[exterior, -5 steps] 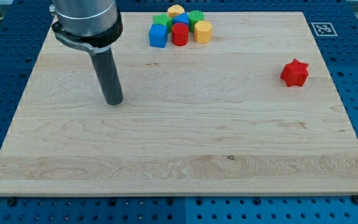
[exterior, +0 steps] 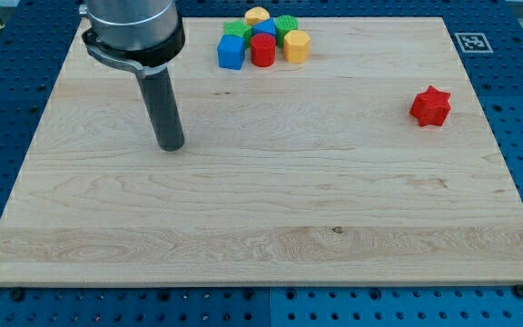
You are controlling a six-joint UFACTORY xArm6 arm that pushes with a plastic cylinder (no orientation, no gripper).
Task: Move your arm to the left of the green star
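Note:
My tip rests on the wooden board, left of centre. A tight cluster of blocks sits at the view's top centre, up and to the right of my tip and apart from it. It holds a blue cube, a red cylinder, a yellow block, a second yellow block, a second blue block and two green blocks. One green block lies at the cluster's left, the other at its right. The left one is the star.
A red star lies alone near the board's right edge. A black-and-white marker tag sits at the board's top right corner. Blue perforated table surrounds the board.
My tip has moved a little to the right and slightly towards the view's top. The blocks have not moved.

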